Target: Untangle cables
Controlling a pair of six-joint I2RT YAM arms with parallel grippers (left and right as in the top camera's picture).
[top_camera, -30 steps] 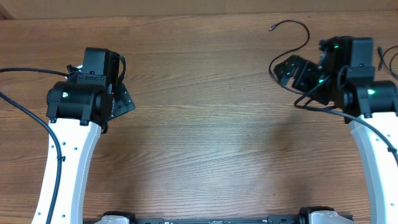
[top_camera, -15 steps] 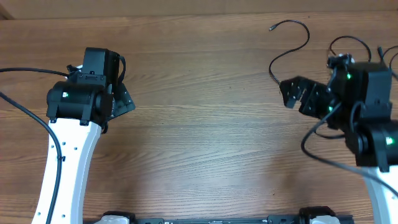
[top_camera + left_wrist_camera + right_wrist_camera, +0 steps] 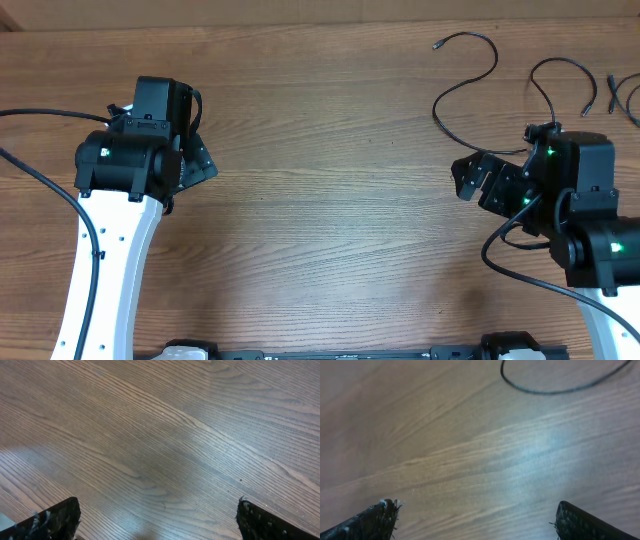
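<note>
**A:** Right arm's pulled back toward the base vs. a sec ago. Its black two-finger right claw [image 3: 466, 180] is off the cords, fingers apart, nothing btwn them.

**B:** Left?

**A:** Black two-finger left claw [image 3: 200, 160] hangs over bare brown wood-grain table [image 3: 330, 250], also spread, empty.

**B:** Where are the thin black cables [image 3: 436, 110]?

**A:** All past the right claw, on the far-right part of the table. Closest is a long S-curved cord; the right wrist cam catches a black arc of cord [image 3: 545, 391] just ahead of the fingers. Its small plug tip [image 3: 437, 44] lies farthest out. To the right of it there's a rounded loop of cord [image 3: 560, 61], then short ends [image 3: 612, 85] near the edge.

**B:** Tangled?

**A:** Can't tell. S-curved cord and loop both run under the right arm, hidden there.

**B:** How to go at it?

**A:** I'd take the S-curved cord on its open bend, well apart from the loop. Come in low, pinch cord only, then drag slowly left onto bare table. Stop if the loop starts to follow.
</note>
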